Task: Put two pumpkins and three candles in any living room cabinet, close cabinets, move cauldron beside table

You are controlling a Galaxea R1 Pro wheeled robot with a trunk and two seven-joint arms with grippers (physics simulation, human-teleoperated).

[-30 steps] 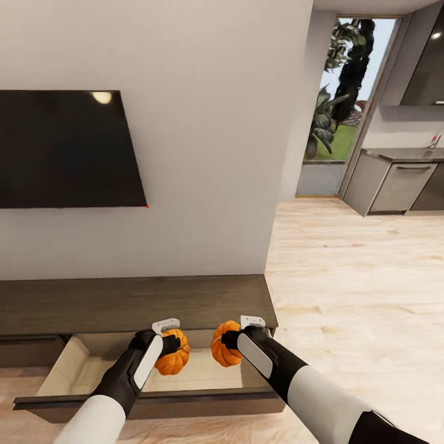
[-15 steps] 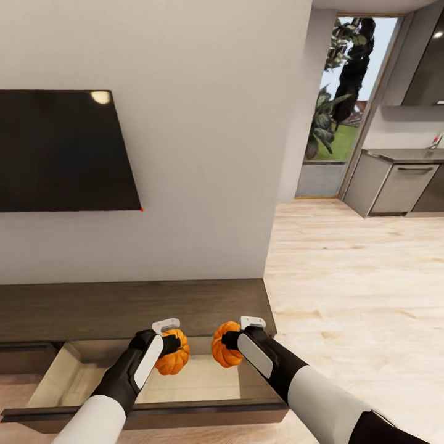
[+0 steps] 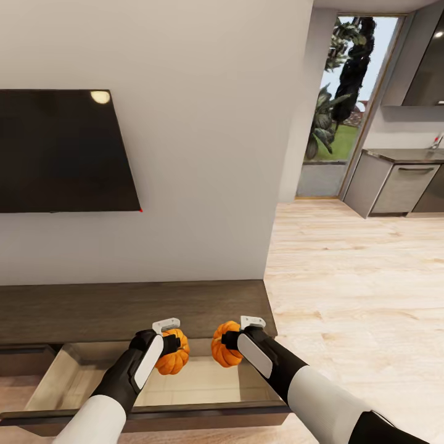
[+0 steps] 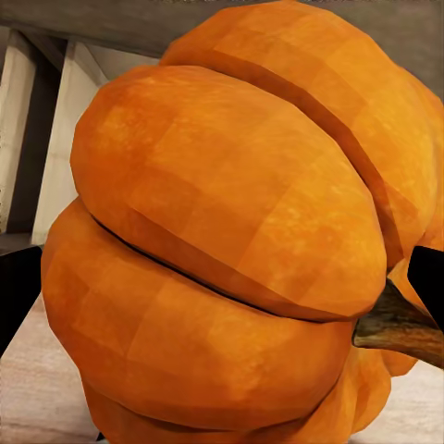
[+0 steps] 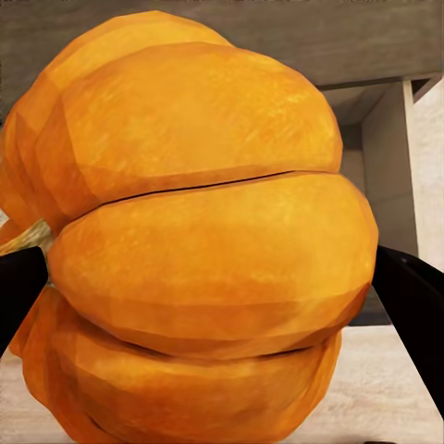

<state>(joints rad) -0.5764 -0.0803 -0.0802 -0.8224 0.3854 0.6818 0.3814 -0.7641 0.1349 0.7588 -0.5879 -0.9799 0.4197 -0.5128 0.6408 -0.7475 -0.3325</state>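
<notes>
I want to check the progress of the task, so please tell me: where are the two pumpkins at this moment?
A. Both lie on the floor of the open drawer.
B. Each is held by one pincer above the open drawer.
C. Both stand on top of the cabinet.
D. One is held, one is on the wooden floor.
B: the left pincer grips one pumpkin and the right pincer grips the other pumpkin, both above the open drawer of the cabinet.

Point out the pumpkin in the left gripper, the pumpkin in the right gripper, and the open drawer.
Left pumpkin (image 3: 172, 356): head view, on its ribbed orange side.
Right pumpkin (image 3: 221, 346): head view, on its orange side beside the gripper.
Open drawer (image 3: 197, 387): head view, on its pale inner floor.
</notes>
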